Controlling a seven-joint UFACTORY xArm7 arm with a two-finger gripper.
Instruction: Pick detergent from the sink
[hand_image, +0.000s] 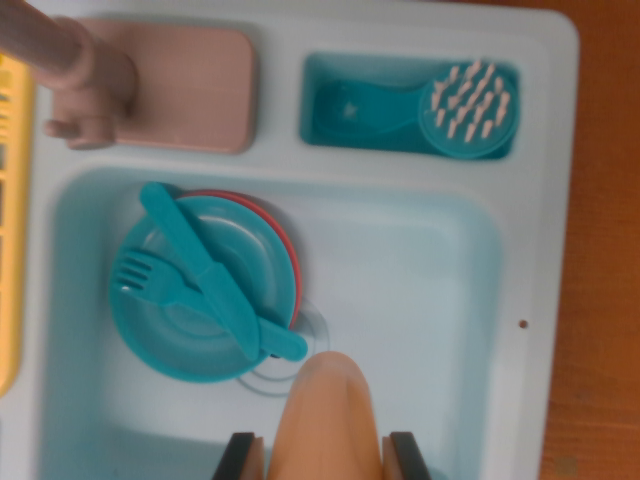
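**Bottle sitting in the claw, high over the basin**

Nearest to you, at the bottom edge of the wrist view, the gripper (325, 458) is clamping the orange detergent bottle (325, 420): one dark finger (238, 456) is pressing each flank, and the rounded end of the bottle is pointing up the frame. The bottle is lying over the pale blue sink (420, 300), its tip right beside the drain ring (290, 370) (it is not touching the floor but hanging above it).

Just beyond the tip, you are looking at a teal plate (160, 330) resting on a red one (285, 240), whose rim is peeking out at the upper right. A teal knife (215, 275) is lying diagonally across the plates with a teal fork (150, 280) beside it, towards the wrist view's left.

Further up, past the basin's rim, a small compartment is holding a teal brush (440, 110) with pale bristles. To its left a pink faucet (80, 70) is standing on its pink base (190, 85). A yellow rack (10, 230) is showing along the far left edge, and brown table (600, 300) is running down the right.
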